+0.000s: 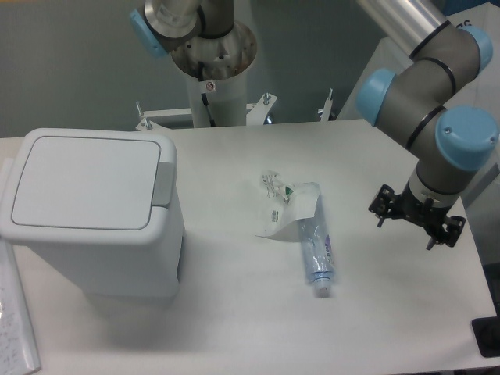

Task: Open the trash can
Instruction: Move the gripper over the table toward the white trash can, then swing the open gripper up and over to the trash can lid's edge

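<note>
The trash can (pixel 94 226) is a boxy white bin on the left of the table. Its flat lid (pixel 82 181) lies shut, with a light grey push tab (pixel 164 183) on the right edge. My gripper (pixel 408 230) hangs over the right side of the table, far from the bin. Its black fingers (pixel 380 217) point down, spread apart, with nothing between them.
A crushed clear plastic bottle (pixel 316 250) and a torn white wrapper (pixel 283 209) lie mid-table, between the gripper and the bin. A paper sheet (pixel 16 320) lies at the left edge. The robot's base column (pixel 211 62) stands behind. A black object (pixel 486 337) sits at the bottom right.
</note>
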Tool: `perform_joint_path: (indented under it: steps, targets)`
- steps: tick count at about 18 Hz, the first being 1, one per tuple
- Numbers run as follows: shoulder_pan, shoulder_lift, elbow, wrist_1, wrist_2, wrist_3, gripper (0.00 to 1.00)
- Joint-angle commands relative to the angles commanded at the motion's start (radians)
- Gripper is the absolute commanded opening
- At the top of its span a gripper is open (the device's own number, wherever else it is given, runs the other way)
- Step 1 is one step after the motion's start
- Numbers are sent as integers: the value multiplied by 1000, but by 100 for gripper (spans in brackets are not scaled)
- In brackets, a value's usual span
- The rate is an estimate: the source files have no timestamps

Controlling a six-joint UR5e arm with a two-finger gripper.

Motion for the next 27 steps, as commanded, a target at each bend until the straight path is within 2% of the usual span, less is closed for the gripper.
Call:
perform_joint_path:
  steps: [4, 8, 11, 14, 16, 19, 27]
  targets:
    - [-3, 35, -66, 49, -60, -38, 100]
    - [-25, 51, -91, 103, -146, -251, 100]
    - [-35, 72, -85, 100, -212, -301, 100]
    - [-46, 110, -112, 97, -244, -302, 100]
    - [-45, 126, -120, 88, -307, -311, 100]
    - [-46, 166, -124, 87, -377, -412, 100]
    - [-69, 244, -92, 107, -693, -563, 100]
